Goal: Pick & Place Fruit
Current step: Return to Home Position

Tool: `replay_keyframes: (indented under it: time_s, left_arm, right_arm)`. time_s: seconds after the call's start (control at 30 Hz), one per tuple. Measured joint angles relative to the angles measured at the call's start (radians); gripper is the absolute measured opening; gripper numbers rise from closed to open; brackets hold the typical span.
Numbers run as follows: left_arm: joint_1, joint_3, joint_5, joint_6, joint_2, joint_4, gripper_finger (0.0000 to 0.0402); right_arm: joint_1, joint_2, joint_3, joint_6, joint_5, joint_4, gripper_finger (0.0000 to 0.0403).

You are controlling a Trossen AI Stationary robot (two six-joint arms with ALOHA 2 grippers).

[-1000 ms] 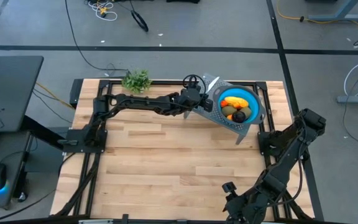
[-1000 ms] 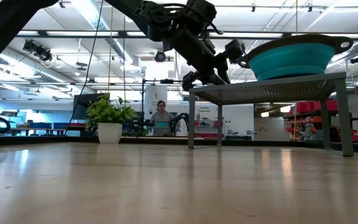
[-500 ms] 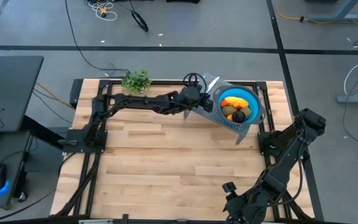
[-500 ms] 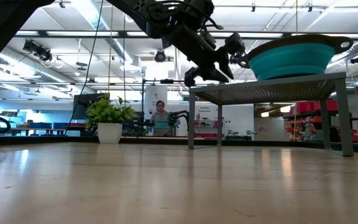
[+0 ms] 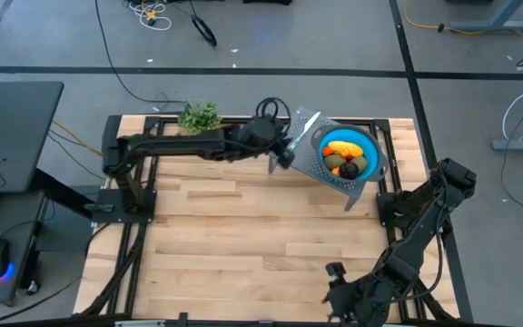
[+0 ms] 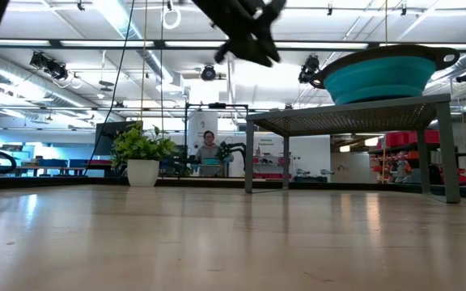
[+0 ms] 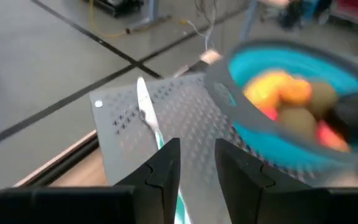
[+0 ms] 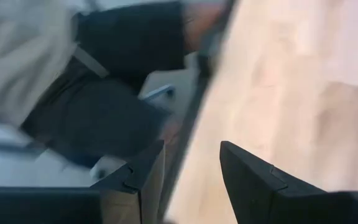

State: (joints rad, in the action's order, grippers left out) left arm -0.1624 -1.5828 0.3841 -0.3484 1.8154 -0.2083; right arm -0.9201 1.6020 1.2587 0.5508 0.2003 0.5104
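High view: since half a second ago the left claw [image 5: 281, 154] has drawn back leftward over the shelf [image 5: 309, 165] and now hangs above its left edge. The fruit [image 5: 343, 154] lies in the blue bowl [image 5: 375, 145] on the shelf, and the knife [image 5: 305, 122] lies on the shelf at the bowl's far left. The right claw [image 5: 332, 286] waits at the near right edge.

Low view: the left claw has risen to the picture's top, clear of the shelf.

Left wrist view: its fingers [image 7: 166, 162] stand apart, empty.

Right wrist view: that claw is likewise released, holding nothing.
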Motion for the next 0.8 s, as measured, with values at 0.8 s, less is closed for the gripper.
replay_keyframes:
  time_s: [0.8]
  left_arm:
    - [0.469, 0.942, -0.013, 0.181, -0.623, 0.665, 0.0061]
  right_arm:
    - [0.222, -0.041, 0.156, -0.083, 0.403, 0.157, 0.0159]
